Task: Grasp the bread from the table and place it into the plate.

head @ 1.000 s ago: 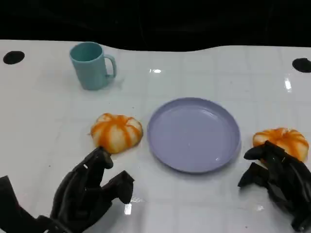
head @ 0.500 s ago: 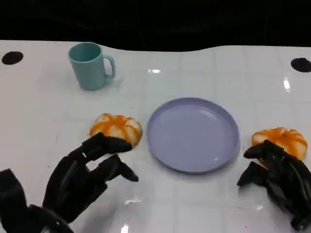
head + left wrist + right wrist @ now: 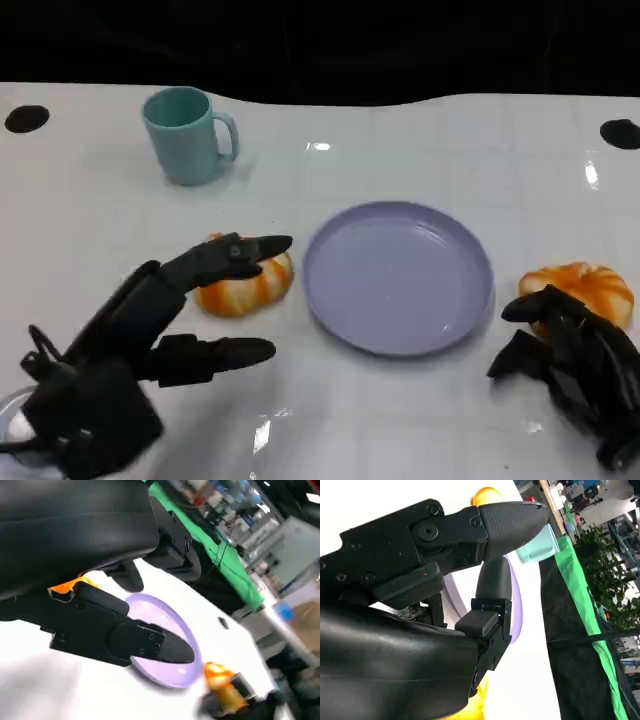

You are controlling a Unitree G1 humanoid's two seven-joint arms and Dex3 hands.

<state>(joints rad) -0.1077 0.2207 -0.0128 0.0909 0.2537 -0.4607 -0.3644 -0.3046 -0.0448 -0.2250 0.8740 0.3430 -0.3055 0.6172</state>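
Two orange-and-white bread rolls lie on the white table beside a lavender plate (image 3: 399,276). The left bread (image 3: 243,284) sits just left of the plate; my left hand (image 3: 165,320) reaches over it with fingers spread wide, the upper fingertips above the roll, holding nothing. The right bread (image 3: 579,290) lies right of the plate, with my right hand (image 3: 570,365) just in front of it, fingers apart and empty. The left wrist view shows the plate (image 3: 159,645) and the right bread (image 3: 220,680). An orange edge of that bread (image 3: 476,704) peeks out beside the right hand in the right wrist view.
A teal mug (image 3: 187,134) stands at the back left of the table. Dark round holes mark the table's far left (image 3: 27,118) and far right (image 3: 621,133) corners. The table's far edge meets a black background.
My left hand has stretched forward, its fingers opening from a curl to spread over the left bread. The right hand has stayed where it was.
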